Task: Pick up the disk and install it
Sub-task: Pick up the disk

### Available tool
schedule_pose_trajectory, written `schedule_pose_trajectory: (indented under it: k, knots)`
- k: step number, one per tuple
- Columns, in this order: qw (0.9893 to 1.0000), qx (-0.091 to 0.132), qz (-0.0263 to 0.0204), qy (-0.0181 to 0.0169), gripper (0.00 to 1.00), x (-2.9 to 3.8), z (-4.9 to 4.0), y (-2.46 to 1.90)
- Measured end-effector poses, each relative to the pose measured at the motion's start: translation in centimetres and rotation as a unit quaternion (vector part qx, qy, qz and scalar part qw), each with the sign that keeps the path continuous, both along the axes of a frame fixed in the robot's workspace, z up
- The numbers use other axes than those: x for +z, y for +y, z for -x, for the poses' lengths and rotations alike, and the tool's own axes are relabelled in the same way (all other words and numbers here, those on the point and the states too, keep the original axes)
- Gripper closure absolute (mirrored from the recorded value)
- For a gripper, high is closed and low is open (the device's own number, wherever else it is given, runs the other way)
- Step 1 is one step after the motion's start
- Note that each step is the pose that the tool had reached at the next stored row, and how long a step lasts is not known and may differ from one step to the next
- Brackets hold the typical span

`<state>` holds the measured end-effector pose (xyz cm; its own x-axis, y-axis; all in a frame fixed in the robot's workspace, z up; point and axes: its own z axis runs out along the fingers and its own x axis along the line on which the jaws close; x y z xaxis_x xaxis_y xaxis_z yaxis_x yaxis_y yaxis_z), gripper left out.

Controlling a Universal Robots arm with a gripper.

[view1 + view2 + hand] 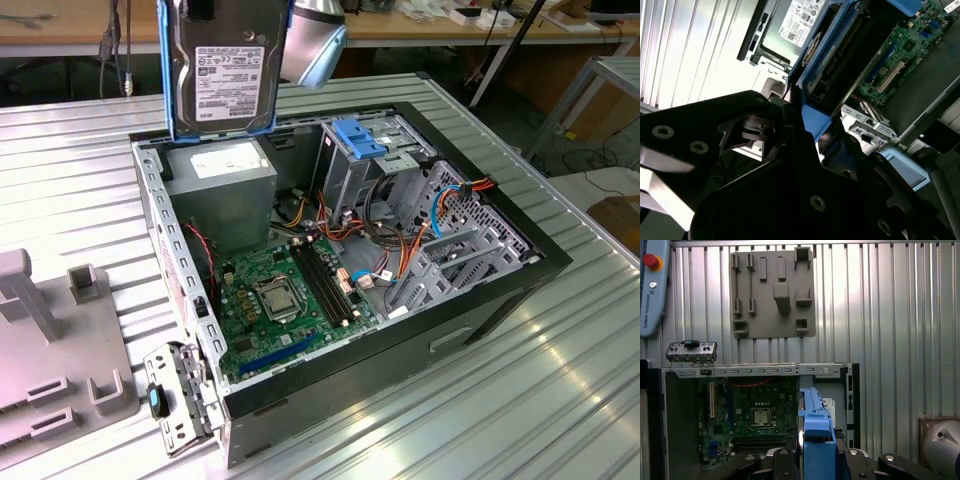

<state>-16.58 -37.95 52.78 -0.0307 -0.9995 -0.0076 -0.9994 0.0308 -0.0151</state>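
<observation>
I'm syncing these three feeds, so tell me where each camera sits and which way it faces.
Exterior view: off the arm, raised, looking obliquely down into the open computer case; the disk hangs upright above, beside a silver arm joint.
First wrist view: on the arm, facing straight down past the disk to the motherboard and grey fixture; black jaws clamp the disk.
Second wrist view: on the arm, angled along the jaws and disk toward the motherboard.
Shared: both wrist views show jaws, disk, motherboard.

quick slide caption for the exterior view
The disk hangs upright above the open computer case, over its grey power supply.
</observation>
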Motion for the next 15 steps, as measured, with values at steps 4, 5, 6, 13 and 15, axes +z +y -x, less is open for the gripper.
schedule_pose_trajectory:
  k: [4,5,6,13,15]
  knots:
    - [1.0000,0.000,0.0000,0.0000,0.63,-0.01,-1.46,0.00]
    - [1.0000,-0.001,0.0000,0.0000,0.63,-0.03,-1.77,0.00]
    - [1.0000,-0.001,0.0000,0.0000,0.63,-0.04,-1.89,0.00]
    - [1.0000,-0.001,0.0008,0.0000,0.63,-0.23,-2.73,-0.77]
    - [1.0000,-0.001,0.0008,0.0000,0.63,-0.28,-2.96,-1.32]
